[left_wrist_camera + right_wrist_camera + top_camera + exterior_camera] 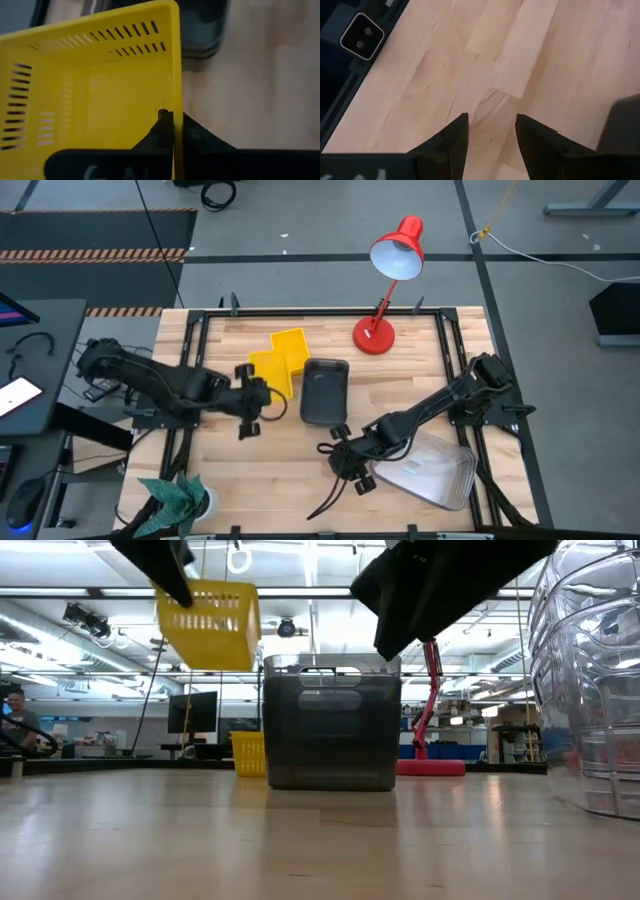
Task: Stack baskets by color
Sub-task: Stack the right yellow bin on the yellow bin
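Observation:
My left gripper (260, 393) is shut on a small yellow basket (271, 370), which hangs well above the table in the low view (208, 625). A second yellow basket (291, 343) rests on its base on the wood behind it (249, 753). A dark-grey basket (325, 390) stands on its base at mid table (330, 720). A clear basket (436, 470) lies at the near right (590, 690). My right gripper (491, 120) is open over bare wood between the grey and the clear basket (347, 457), with nothing between its fingers. My left gripper pinches one side wall of the yellow basket at its rim (175, 102), one finger inside the basket and one outside. The fingers come slanting down from the table's left side. The basket is lifted clear of the table, somewhat tilted.
A red desk lamp (385, 280) stands at the far edge, right of the baskets. A green plant (176, 495) sits at the near left corner. Black rails (455, 345) frame the table. Loose dark cables (330, 498) trail below my right gripper.

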Available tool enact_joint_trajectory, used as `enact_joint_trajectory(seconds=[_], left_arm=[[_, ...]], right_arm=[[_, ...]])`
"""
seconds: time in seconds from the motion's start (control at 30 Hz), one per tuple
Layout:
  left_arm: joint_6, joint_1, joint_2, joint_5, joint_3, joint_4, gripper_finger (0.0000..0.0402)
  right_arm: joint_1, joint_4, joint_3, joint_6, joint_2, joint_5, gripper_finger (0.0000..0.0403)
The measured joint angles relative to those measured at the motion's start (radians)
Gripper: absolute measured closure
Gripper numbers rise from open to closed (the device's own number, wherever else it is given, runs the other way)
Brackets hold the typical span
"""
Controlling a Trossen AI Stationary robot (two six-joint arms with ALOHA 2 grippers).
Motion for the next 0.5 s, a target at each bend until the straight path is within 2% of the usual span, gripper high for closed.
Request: enact_joint_trajectory(seconds=[0.07,0.17,0.27,0.5], left_arm=[[0.085,0.045,0.012,-0.004,-0.008,0.000,0.0393],[0.116,0.140,0.010,-0.028,-0.029,0.018,0.0393],[0.165,0.238,0.010,0.002,-0.073,0.084,0.0393],[0.280,0.388,0.011,0.072,-0.245,0.378,0.0393]], right_arm=[[0.008,-0.002,-0.002,0.008,0.000,0.008,0.0235],[0.028,-0.003,-0.002,0.011,-0.003,0.030,0.0235],[0.048,0.006,-0.002,0.011,-0.014,0.067,0.0235],[0.079,0.053,-0.002,0.026,-0.020,0.143,0.0235]])
